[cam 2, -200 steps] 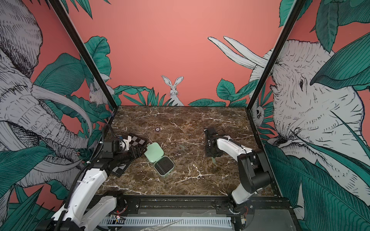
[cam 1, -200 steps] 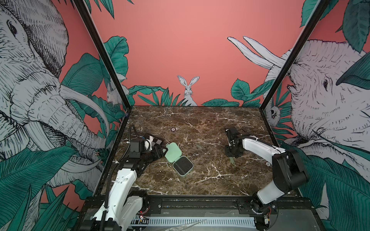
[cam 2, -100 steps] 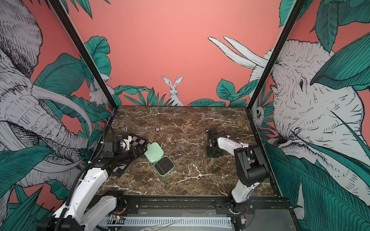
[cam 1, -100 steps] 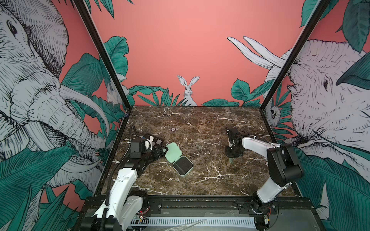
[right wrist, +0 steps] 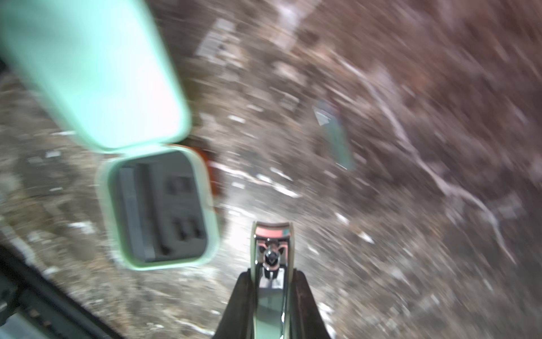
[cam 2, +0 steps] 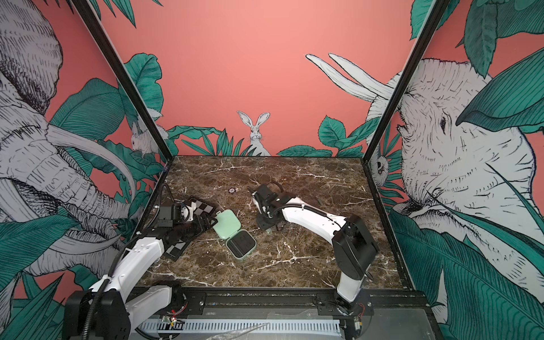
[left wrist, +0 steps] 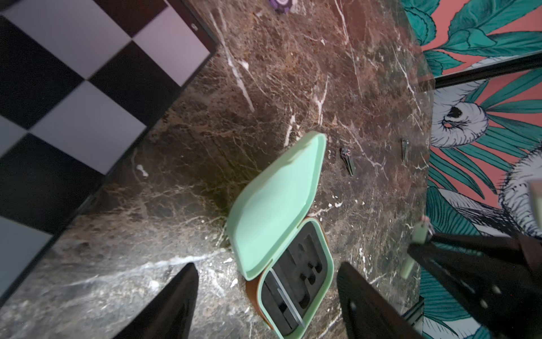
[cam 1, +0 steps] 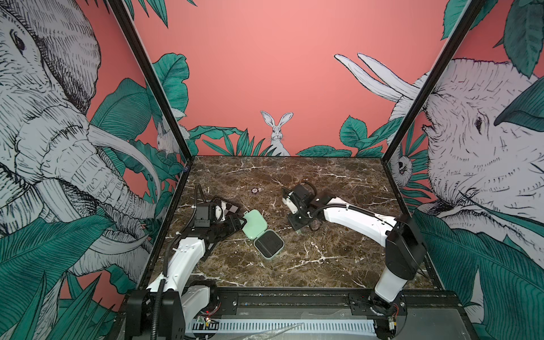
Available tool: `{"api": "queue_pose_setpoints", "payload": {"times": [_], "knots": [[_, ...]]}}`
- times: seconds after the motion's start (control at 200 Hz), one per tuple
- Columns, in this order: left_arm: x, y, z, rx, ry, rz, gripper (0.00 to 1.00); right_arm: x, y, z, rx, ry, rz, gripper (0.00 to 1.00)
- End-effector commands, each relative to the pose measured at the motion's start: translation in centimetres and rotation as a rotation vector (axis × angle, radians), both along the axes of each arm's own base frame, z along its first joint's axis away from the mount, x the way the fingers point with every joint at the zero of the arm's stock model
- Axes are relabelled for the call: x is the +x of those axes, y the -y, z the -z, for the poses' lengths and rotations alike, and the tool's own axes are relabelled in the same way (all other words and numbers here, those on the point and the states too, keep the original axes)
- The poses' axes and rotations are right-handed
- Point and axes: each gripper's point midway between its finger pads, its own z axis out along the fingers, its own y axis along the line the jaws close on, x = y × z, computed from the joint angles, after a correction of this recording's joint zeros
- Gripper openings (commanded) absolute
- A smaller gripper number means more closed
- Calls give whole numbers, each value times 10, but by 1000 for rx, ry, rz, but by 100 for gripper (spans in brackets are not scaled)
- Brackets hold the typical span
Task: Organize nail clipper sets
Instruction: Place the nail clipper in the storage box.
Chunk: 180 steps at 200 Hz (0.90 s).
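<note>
- We see the right end effector now clamped narrowly on a nail clipper, whose head sticks out ahead of the fingertips; a second ago its jaws stood wider, low over the table
- Since then the right arm has swung toward the case, and the smeared right wrist view tells us it is moving as we look
- The case itself has not shifted: it lies open on the table between the two arms, its lid folded back toward the checkered board, with one thin tool already lying in its dark insert
- The left end effector has sunk a little, jaws wide apart and empty, just beside the lid
- We judge the pick done and the carry to the case begun; what is left is to lay the clipper into a free slot of the insert
- At least two more small metal tools lie loose on the table beyond the case, so we reckon the job is only partly done
</note>
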Motion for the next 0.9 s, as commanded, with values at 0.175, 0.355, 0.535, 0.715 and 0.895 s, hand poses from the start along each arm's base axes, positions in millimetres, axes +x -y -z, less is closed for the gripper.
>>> {"api": "queue_pose_setpoints", "payload": {"times": [0.175,0.355,0.535,0.715,0.895], "knots": [[1,-16,3,11,18,-26,77,-36,-54,31,-146,-64,-231,1],[-5,-17,9,0,11,-37,77,-42,-81,41,-154,-69,-251,1],[-8,-17,10,-3,10,-35,77,-42,-87,50,-163,-71,-219,1],[-9,-16,9,-4,12,-32,77,-42,-87,55,-157,-75,-183,1],[-9,-16,9,-7,12,-30,77,-42,-87,60,-148,-84,-129,2]]}}
